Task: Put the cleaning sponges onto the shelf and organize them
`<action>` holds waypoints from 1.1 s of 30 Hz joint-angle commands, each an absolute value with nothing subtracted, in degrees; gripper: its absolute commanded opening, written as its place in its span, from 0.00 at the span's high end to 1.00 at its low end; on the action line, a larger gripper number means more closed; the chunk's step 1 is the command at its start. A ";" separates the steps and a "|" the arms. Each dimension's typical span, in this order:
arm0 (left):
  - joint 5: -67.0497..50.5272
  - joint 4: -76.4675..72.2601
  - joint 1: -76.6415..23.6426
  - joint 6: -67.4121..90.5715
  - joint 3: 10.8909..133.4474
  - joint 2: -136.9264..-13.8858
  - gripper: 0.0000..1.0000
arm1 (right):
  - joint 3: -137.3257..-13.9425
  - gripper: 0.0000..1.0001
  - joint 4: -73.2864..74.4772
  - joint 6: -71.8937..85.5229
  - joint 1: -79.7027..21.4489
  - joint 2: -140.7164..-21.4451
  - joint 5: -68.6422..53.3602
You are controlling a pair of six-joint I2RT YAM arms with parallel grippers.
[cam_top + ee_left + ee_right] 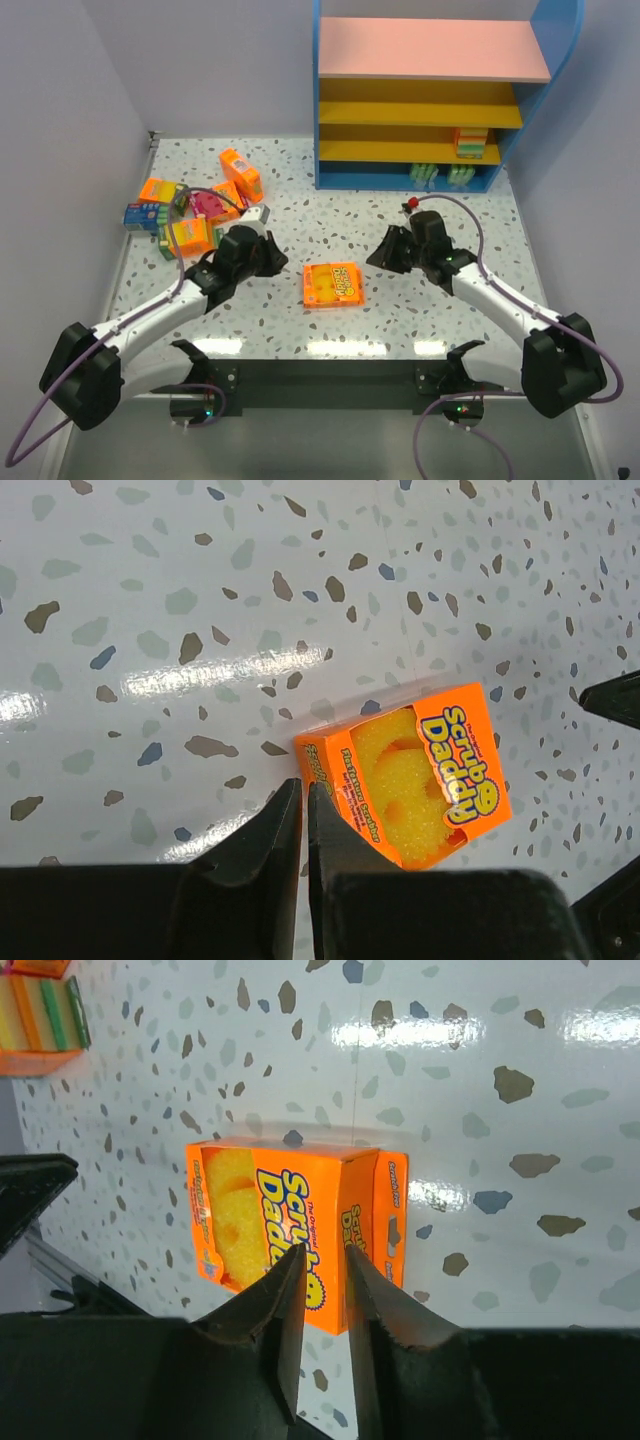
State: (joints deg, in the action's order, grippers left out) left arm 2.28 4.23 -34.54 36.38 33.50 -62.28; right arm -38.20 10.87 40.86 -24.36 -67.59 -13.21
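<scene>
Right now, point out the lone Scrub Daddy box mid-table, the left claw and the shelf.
Scrub Daddy box [332,285]: top external view, middle of its orange face.
left claw [305,784]: left wrist view, midway between its fingertips.
shelf [430,48]: top external view, bare pink top board.

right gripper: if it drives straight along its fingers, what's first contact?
Most likely the orange Scrub Daddy box, lying flat on the table. The right gripper lines up with its near edge. Depth is unclear, so it could touch the table just short of it.
</scene>
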 commanded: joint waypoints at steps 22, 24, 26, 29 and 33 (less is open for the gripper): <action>-15.03 -17.13 -39.20 35.50 28.13 -80.24 1.00 | -34.63 0.62 -3.78 37.79 -30.76 -82.09 -20.13; -14.86 -17.40 -39.20 35.60 27.77 -80.42 1.00 | -34.54 0.88 -3.43 37.88 -30.67 -82.27 -20.48; -14.24 -16.53 -39.11 35.42 27.95 -80.24 1.00 | -34.63 1.00 -3.08 38.14 -30.67 -82.09 -20.92; -12.92 -14.77 -39.11 34.98 28.56 -79.02 1.00 | -34.54 1.00 -2.73 38.93 -30.76 -80.69 -21.97; -9.24 -10.73 -39.11 34.81 29.62 -76.38 1.00 | -35.51 1.00 -0.18 39.37 -29.62 -77.10 -22.15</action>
